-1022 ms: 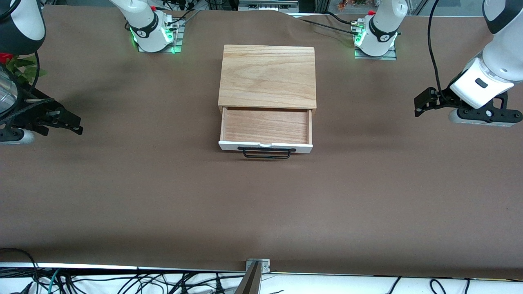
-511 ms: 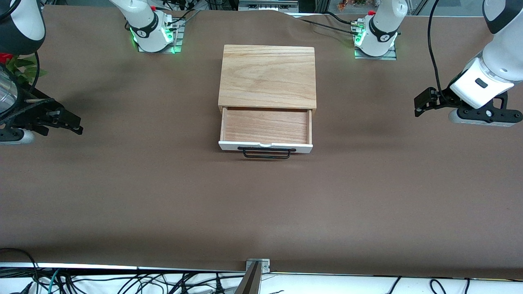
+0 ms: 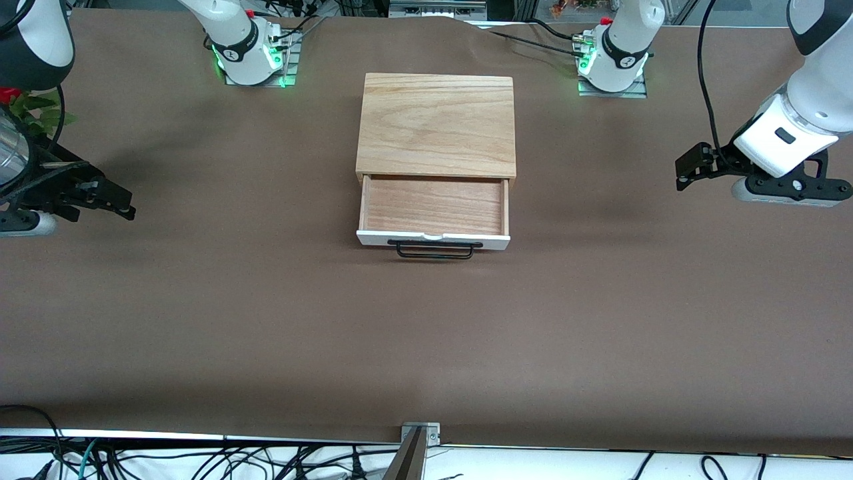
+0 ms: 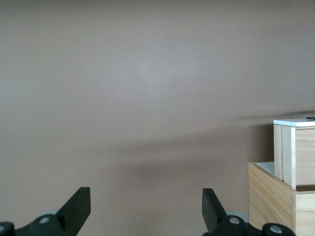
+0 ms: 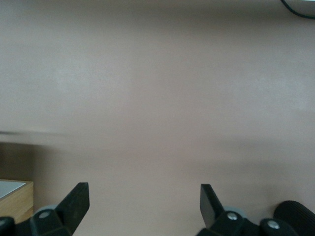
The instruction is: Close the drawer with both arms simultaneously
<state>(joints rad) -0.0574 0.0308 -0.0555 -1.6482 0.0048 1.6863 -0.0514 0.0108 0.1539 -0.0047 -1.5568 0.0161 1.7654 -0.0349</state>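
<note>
The drawer (image 3: 433,203) is a shallow light-wood tray, pulled out of the wooden box (image 3: 436,123) toward the front camera and empty. Its white front panel (image 3: 493,241) carries a thin black wire handle (image 3: 436,252). My left gripper (image 3: 680,175) is open and empty above the cloth at the left arm's end of the table, well apart from the drawer. My right gripper (image 3: 128,205) is open and empty above the cloth at the right arm's end. The left wrist view shows open fingers (image 4: 78,204) and the drawer's side (image 4: 295,152). The right wrist view shows open fingers (image 5: 76,199) and a box corner (image 5: 15,196).
Brown cloth (image 3: 426,333) covers the table. The arms' bases (image 3: 250,53) (image 3: 613,63) stand beside the box's back. Green leaves with a red flower (image 3: 33,110) sit at the right arm's end. Cables (image 3: 200,460) and a metal bracket (image 3: 420,433) lie along the near edge.
</note>
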